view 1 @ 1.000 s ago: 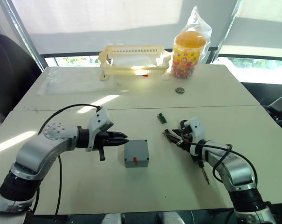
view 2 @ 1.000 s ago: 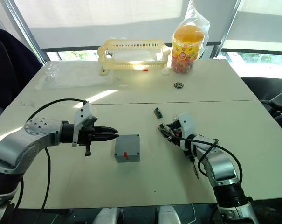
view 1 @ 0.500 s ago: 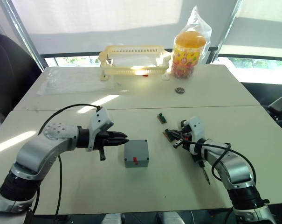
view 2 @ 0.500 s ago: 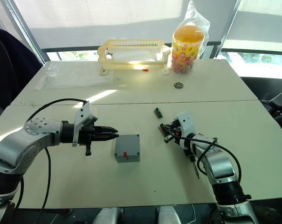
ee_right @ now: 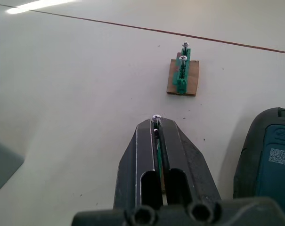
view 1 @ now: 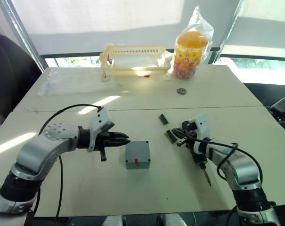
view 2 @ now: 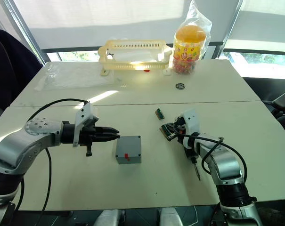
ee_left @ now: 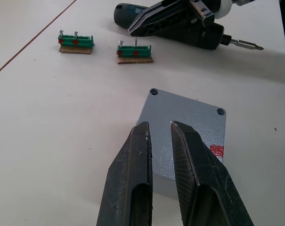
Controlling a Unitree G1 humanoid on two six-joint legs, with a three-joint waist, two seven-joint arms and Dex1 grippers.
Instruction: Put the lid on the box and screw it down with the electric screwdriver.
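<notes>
- Box is seen mid-worktop, red mark on its near side; in the left wrist view the lid is already seated on top, flush, w/ corner holes showing.
- Two far corner holes look empty in that view; near corners are hidden behind the fingers, so screw count can't be fully told. Judged: lid placed, screwing not yet done.
- Left gripper is held just beside the box's left side, level w/ its top; fingers stand slightly apart w/ nothing between them, hovering by the lid's left edge, contact unclear.
- Right gripper is down by a small green screw holder right of the box; fingers are closed, and a small screw appears pinched at the tips in the right wrist view.
- A 2nd green holder lies a bit farther back, 2 screws upright in it.
- Electric screwdriver lies flat on the worktop under/beside the right arm, bit pointing toward the near edge; it isn't gripped.
- Left to do, as judged: screws carried to the lid holes, driver picked up, each corner driven.
- Yellow basket and snack jar sit at the far side, well apart from the work.
</notes>
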